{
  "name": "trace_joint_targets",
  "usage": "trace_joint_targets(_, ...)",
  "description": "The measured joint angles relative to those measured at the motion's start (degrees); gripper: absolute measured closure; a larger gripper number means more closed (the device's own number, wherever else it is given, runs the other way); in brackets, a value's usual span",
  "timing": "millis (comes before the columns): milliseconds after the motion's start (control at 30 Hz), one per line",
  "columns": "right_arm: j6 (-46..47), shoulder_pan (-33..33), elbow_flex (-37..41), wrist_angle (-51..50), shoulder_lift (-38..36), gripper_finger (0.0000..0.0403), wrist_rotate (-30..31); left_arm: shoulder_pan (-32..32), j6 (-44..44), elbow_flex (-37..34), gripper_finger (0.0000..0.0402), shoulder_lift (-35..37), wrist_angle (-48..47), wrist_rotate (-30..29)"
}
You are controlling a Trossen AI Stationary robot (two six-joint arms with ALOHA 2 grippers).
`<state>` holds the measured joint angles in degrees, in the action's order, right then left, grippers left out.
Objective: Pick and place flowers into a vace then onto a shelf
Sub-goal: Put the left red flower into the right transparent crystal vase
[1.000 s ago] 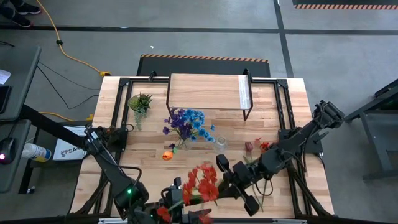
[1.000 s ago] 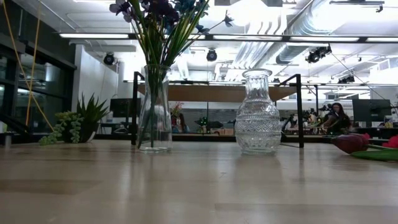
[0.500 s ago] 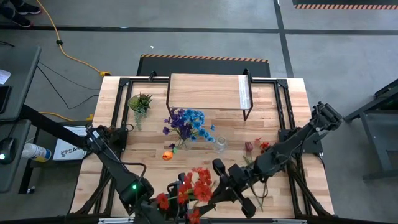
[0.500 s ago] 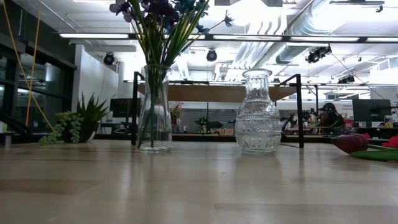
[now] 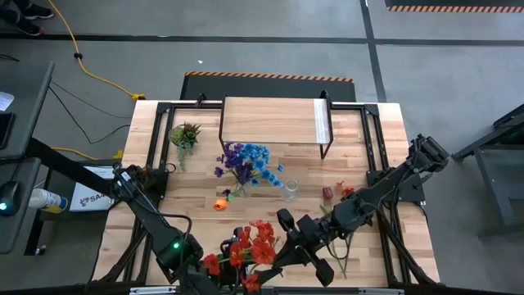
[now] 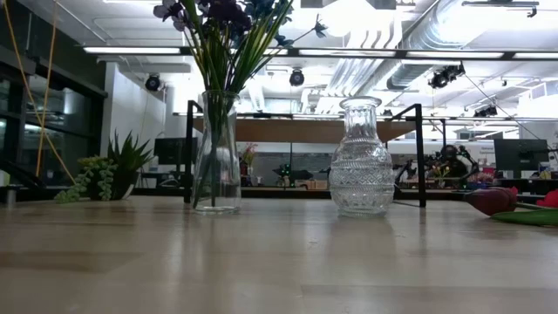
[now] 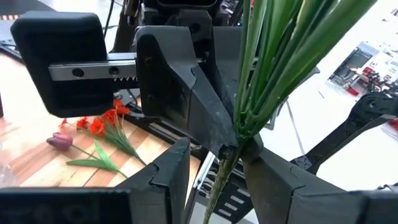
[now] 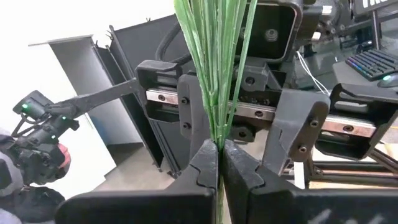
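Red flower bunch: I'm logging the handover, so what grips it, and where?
Right gripper is shut on the red flower bunch's green stems; the left gripper's fingers flank the same stems.

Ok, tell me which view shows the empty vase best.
The low view: the empty vase stands whole, side-on, its ribbed glass and narrow neck clear, right of the vase with flowers. The high view shows it only as a small glass top. The left wrist view shows only part of it, at the left edge.
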<state>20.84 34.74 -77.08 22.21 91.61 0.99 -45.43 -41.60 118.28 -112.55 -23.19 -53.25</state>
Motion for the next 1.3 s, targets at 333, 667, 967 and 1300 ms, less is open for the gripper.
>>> trace_joint_targets(333, 1.05, -0.02, 0.00, 0.83, -0.09, 0.0403, -0.11, 0.00, -3.64, -0.04, 0.0224, -0.02, -4.64, 0.54)
trace_joint_targets(667, 1.61, 0.03, -0.59, -0.13, -0.13, 0.0403, -0.48, 0.00, -3.72, -0.04, 0.0225, -0.02, -6.62, 0.27)
trace_joint_targets(967, 3.53, 0.04, -0.65, -2.40, -0.20, 0.0403, -1.00, 0.00, -3.69, -0.07, 0.0225, -0.10, -8.66, 0.15)
trace_joint_targets(1300, 5.15, 0.05, -0.66, -4.99, -0.28, 0.0403, -2.63, -1.11, -4.83, -0.15, 0.0225, 0.41, -11.88, -4.39)
